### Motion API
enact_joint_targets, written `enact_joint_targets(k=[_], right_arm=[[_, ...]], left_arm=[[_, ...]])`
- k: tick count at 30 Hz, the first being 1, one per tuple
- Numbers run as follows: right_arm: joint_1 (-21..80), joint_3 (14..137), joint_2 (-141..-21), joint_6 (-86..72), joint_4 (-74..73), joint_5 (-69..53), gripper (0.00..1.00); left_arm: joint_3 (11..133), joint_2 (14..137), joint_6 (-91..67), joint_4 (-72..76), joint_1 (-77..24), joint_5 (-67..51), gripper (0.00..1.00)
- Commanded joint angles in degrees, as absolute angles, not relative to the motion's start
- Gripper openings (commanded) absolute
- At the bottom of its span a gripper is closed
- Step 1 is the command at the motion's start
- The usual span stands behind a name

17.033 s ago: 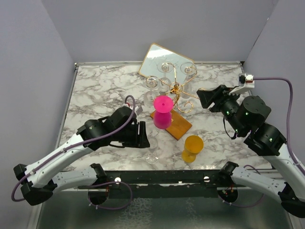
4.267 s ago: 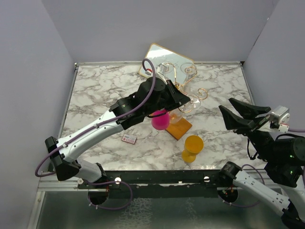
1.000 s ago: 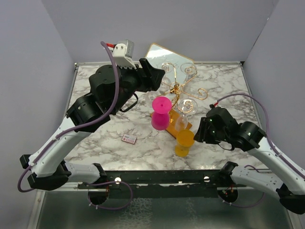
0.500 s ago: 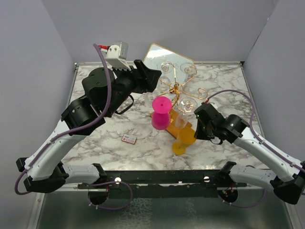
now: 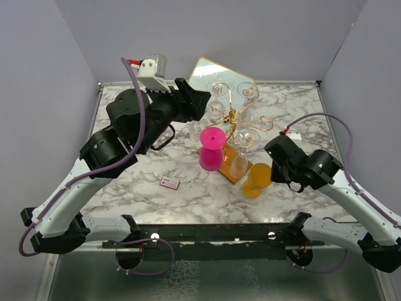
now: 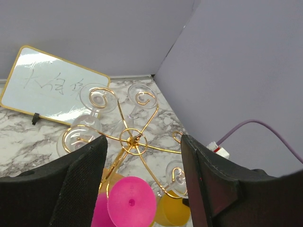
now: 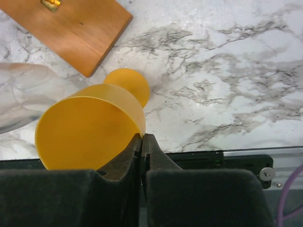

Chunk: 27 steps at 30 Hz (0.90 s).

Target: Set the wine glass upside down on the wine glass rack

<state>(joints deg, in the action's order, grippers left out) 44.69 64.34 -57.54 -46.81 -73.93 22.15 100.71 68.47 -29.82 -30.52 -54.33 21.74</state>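
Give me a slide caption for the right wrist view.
Right gripper pinches the yellow glass by its rim, near the rack's wooden base.

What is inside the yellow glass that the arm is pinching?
Nothing shows inside the yellow glass: its bowl looks empty in the right wrist view. The right gripper, shut on its rim, covers the bowl's near edge.

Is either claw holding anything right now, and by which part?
The right gripper pinches the yellow wine glass by the rim of its bowl, with the jaws shut on the thin wall. The left gripper is open and holds nothing.
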Motion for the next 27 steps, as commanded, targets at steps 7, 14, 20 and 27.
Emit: enact_joint_targets(k=[7, 14, 20, 27], right_arm=[[45.0, 72.3, -53.5, -51.2, -80.8, 38.5, 0.01], [45.0, 77.7, -53.8, -50.5, -80.8, 51.7, 0.01], [45.0, 82.2, -53.2, -49.7, -76.7, 63.5, 0.01], [45.0, 76.0, -43.9, -16.8, -35.1, 64.1, 0.01]], left_arm=[[102.3, 68.9, -32.4, -29.3, -54.1, 17.6, 0.71], [101.2, 70.8, -38.2, -25.3, -54.1, 9.6, 0.73], [99.9, 73.6, -43.0, -19.9, -53.9, 3.2, 0.75], [99.2, 77.8, -49.7, -11.1, -53.3, -4.7, 0.78]])
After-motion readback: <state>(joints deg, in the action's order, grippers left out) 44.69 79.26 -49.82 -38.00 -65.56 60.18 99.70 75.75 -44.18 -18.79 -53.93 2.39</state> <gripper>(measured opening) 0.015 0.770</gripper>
